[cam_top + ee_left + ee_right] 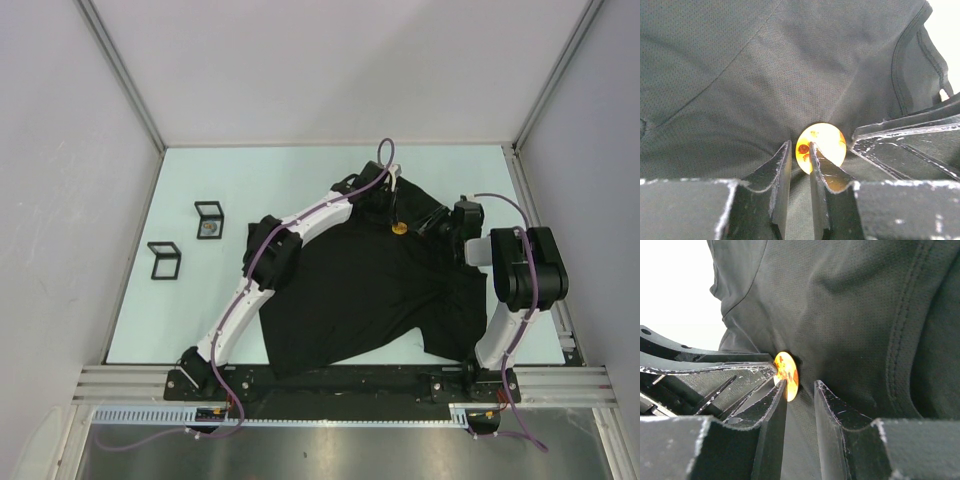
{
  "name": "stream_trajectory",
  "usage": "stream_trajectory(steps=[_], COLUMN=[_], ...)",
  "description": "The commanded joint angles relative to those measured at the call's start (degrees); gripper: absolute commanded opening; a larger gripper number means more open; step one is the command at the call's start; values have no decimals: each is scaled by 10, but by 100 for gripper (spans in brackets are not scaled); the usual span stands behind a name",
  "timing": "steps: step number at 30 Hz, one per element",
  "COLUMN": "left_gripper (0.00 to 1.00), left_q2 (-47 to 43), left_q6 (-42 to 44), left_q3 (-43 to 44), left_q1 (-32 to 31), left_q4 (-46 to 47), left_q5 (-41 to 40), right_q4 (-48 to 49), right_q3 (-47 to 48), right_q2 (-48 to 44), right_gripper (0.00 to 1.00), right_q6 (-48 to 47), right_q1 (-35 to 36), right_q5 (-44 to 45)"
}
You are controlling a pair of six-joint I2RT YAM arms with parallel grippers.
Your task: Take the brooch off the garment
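Note:
The garment (360,290), a black T-shirt, lies spread on the table. The brooch (399,228) is a round amber disc pinned near the collar. My left gripper (395,212) reaches it from the far side. In the left wrist view its jaws (799,146) stand narrowly apart at the brooch (829,141), with one fingertip (815,155) over the brooch's face; a grip is not clear. My right gripper (434,224) comes from the right. Its jaws (800,385) are apart over cloth, with the left fingertip (780,390) beside the brooch (786,371).
Two small black-framed boxes (209,220) (164,260) stand on the pale green table (200,320) to the left. Grey walls and metal posts close in three sides. A metal rail (340,385) runs along the near edge under the shirt's hem.

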Motion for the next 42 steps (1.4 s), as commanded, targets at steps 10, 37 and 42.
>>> stream_trajectory(steps=[10, 37, 42], left_gripper=[24, 62, 55], left_q2=[-3, -75, -67], left_q6=[-18, 277, 276], left_q3=[0, -12, -11], left_q1=[1, -72, -73], left_q4=[-7, -62, -48], left_q5=[21, -155, -183], right_q4=[41, 51, 51], right_q3=[29, 31, 31], right_q2=[27, 28, 27], right_gripper=[32, 8, 8], right_q6=[-2, 57, 65], right_q1=[14, 8, 9], right_q5=[-32, -57, -67])
